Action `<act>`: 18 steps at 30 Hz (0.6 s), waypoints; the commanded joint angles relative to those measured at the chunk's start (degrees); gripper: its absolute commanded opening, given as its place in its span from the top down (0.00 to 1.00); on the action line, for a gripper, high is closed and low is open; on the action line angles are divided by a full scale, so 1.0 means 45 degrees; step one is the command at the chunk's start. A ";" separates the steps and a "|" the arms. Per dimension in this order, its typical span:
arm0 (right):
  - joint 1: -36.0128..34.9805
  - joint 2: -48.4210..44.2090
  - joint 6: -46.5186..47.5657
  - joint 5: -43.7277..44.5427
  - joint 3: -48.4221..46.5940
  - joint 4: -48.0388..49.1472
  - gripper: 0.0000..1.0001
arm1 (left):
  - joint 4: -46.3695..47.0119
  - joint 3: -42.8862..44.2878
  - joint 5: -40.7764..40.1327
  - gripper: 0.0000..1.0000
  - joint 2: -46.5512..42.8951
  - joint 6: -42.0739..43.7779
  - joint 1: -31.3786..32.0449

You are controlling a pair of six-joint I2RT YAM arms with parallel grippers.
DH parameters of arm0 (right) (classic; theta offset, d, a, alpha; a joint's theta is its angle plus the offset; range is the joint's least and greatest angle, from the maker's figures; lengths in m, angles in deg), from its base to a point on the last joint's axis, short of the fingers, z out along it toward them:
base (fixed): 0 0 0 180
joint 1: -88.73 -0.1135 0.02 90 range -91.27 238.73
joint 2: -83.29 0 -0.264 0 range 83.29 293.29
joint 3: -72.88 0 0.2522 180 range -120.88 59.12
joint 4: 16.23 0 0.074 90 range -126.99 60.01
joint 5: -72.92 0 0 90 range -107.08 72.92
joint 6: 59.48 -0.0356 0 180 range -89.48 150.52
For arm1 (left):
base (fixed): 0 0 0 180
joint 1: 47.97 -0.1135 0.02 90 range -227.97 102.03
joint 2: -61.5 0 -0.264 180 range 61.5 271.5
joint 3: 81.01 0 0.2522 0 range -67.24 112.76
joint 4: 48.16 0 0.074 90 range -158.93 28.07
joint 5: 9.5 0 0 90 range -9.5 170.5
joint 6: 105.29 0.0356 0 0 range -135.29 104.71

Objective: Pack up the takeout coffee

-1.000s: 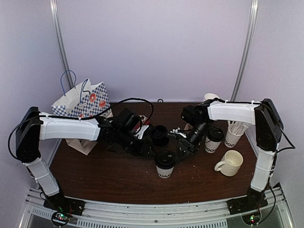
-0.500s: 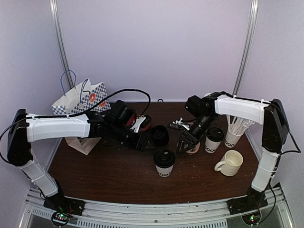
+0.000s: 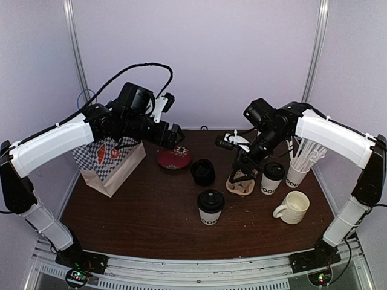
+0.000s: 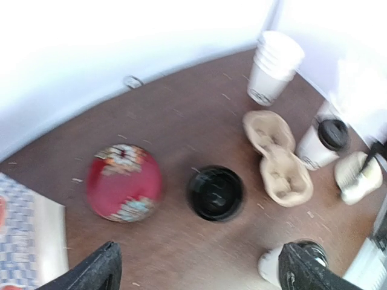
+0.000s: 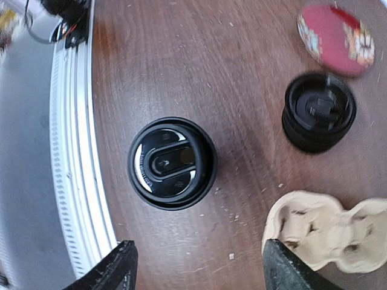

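The brown pulp carrier (image 3: 240, 185) lies flat on the bench (image 3: 139, 223), wells upward, long axis running roughly far-to-near. The left gripper (image 4: 199, 257) and right gripper (image 5: 199, 248) hang spread wide, holding nothing.

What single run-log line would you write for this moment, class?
left gripper: open, empty | right gripper: open, empty | carrier: empty | lidded cups: both outside carrier | stage: nothing packed yet

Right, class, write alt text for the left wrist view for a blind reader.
An empty brown pulp two-cup carrier lies on a wooden table, a black-lidded white paper cup beside it. Nearby sit a round black object and a red round plate.
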 commanded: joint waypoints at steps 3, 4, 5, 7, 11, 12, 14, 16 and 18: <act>-0.2088 -0.0072 0.2591 0.2714 -0.0565 0.0291 0.21 | 0.2240 -0.2321 -0.0501 0.06 -0.1378 0.0006 -0.1730; -0.2364 0.0191 0.2763 0.3056 -0.0647 0.0219 0.20 | 0.2503 -0.2795 -0.0335 0.06 -0.1591 -0.0179 -0.1980; -0.2606 0.0446 0.2906 0.3267 -0.0770 0.0147 0.18 | 0.2682 -0.3142 -0.0321 0.06 -0.1793 -0.0200 -0.2119; -0.2897 0.0988 0.2971 0.3382 -0.1028 0.0043 0.14 | 0.2886 -0.3542 -0.0474 0.07 -0.2022 0.0140 -0.2174; -0.3319 0.1841 0.2923 0.3889 -0.1516 -0.0060 0.03 | 0.2957 -0.3588 -0.0368 0.07 -0.2409 0.0316 -0.2170; -0.3416 0.1968 0.2939 0.4074 -0.1598 -0.0037 0.03 | 0.2998 -0.3629 -0.0330 0.07 -0.2497 0.0321 -0.2175; -0.3561 0.2148 0.2934 0.4325 -0.1695 0.0054 0.04 | 0.3061 -0.3720 -0.0276 0.07 -0.2611 0.0332 -0.2170; -0.3609 0.2336 0.2915 0.4384 -0.1821 0.0075 0.05 | 0.3061 -0.3734 -0.0162 0.07 -0.2658 0.0339 -0.2170; -0.3630 0.2536 0.2873 0.4330 -0.1920 0.0001 0.06 | 0.3071 -0.3739 -0.0017 0.07 -0.2661 0.0342 -0.2170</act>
